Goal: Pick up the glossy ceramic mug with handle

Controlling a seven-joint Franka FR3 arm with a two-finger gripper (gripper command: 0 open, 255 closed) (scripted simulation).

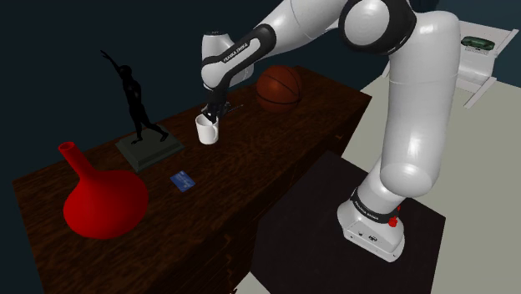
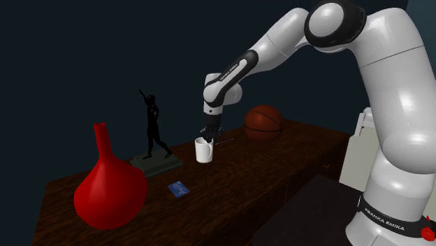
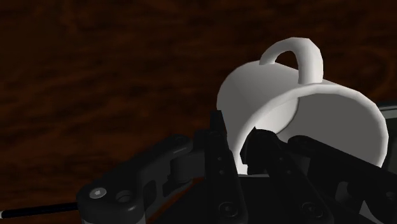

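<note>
On the dark wooden table (image 1: 275, 159), between the black figurine (image 1: 134, 100) and the basketball (image 1: 279, 87), you had the white mug (image 1: 207, 131). Your gripper (image 1: 210, 117) sat at its rim, fingers (image 3: 219, 147) pinched onto the wall to one side of the handle, one inside and one outside. Whether the mug stood on the wood or hung above it could not be told.
</note>
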